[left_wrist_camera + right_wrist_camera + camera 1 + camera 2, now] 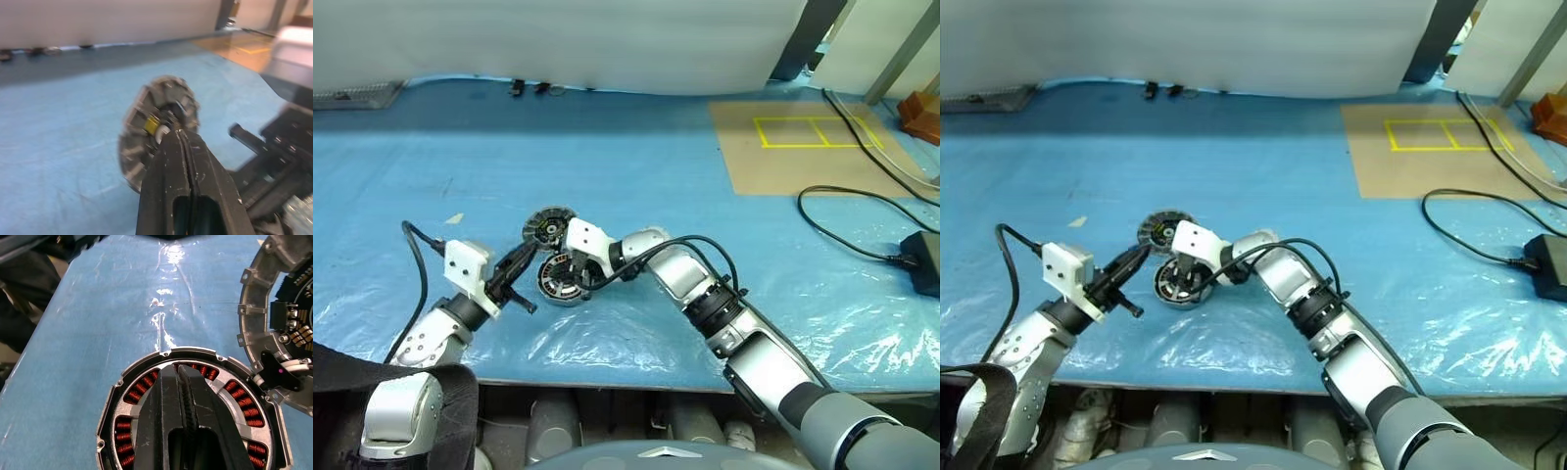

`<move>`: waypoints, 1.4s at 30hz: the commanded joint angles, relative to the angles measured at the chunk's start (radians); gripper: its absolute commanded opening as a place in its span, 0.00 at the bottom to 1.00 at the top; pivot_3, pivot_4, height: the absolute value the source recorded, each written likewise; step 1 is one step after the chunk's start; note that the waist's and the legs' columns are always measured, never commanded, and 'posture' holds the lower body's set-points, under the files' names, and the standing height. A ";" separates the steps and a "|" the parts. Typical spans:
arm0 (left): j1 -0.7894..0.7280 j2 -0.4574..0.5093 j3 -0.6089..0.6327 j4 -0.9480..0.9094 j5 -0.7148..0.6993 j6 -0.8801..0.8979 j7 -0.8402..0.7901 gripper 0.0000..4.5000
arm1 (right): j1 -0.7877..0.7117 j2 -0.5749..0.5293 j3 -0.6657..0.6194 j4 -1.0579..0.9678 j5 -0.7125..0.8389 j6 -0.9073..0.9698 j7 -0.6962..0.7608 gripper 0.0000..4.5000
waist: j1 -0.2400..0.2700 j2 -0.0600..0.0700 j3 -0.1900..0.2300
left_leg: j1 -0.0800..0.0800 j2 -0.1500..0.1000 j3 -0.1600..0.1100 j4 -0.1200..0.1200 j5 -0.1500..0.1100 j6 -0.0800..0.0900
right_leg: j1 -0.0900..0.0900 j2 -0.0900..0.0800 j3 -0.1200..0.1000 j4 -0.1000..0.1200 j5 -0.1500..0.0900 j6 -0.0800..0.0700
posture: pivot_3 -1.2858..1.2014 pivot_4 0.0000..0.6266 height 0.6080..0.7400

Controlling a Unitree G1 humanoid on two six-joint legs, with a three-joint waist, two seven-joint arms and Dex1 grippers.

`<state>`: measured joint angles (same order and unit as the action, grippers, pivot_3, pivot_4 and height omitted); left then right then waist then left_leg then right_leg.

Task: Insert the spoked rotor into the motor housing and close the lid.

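On the counter's (636,166) crinkly blue plastic sheet, near its front edge, the housing (195,406) lies flat, copper windings ringing its face upward. The closed right pincer (183,377) hovers over it, empty. The ribbed silver lid (156,127) stands on edge just behind, clear of the closed left pincer (178,139). Bare sheet spreads wide beyond.

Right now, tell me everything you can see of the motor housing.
The motor housing is a round silver-grey metal disc with small tabs on its rim and a ring of copper-coloured windings around a pale centre. It lies flat, face up, on the blue plastic sheet. The shut right gripper hangs over its middle; contact is unclear. The lid overlaps its edge.
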<state>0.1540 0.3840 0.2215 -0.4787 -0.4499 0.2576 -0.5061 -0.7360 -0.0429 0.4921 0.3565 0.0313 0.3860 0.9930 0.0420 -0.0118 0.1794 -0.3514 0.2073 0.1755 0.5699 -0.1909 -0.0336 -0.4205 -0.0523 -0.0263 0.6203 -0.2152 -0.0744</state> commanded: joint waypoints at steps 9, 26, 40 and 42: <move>-0.221 0.081 0.152 0.216 -0.081 0.045 0.020 0.00 | 0.040 -0.143 -0.163 -0.314 0.305 0.273 0.183 0.01 | 0.006 -0.001 0.000 | -0.001 -0.001 0.000 0.000 0.000 0.000 | 0.000 0.000 0.000 0.000 0.000 0.000 | 0.52 0.24 1.00; -0.682 0.210 -0.097 0.733 -0.140 0.262 -0.578 0.00 | 0.112 -0.312 -0.246 -0.488 0.523 0.533 0.173 0.01 | 0.014 -0.001 0.000 | -0.003 -0.002 -0.001 0.001 0.003 -0.004 | -0.001 0.001 -0.001 0.000 0.000 0.000 | 0.52 0.24 1.00; -0.730 0.229 -0.245 0.593 -0.180 0.511 -0.761 0.00 | 0.117 -0.354 -0.343 -0.521 0.706 0.674 0.140 0.01 | 0.039 -0.001 0.000 | -0.005 -0.001 0.000 0.000 0.003 -0.004 | -0.002 -0.001 -0.002 -0.001 0.000 0.000 | 0.52 0.24 1.00; -0.701 0.241 -0.264 0.532 -0.186 0.545 -0.759 0.00 | 0.108 -0.357 -0.356 -0.520 0.739 0.693 0.146 0.01 | 0.039 -0.001 0.000 | -0.005 -0.002 0.000 0.000 0.003 -0.004 | -0.002 -0.001 -0.002 -0.001 0.000 0.000 | 0.52 0.24 1.00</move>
<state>-0.5603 0.6032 -0.0347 0.1181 -0.6125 0.7780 -1.2532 -0.6172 -0.3971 0.1652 -0.1278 0.7206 1.0658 1.1252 0.0806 -0.0126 0.1792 -0.3568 0.2058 0.1752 0.5698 -0.1883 -0.0379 -0.4227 -0.0528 -0.0280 0.6188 -0.2152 -0.0744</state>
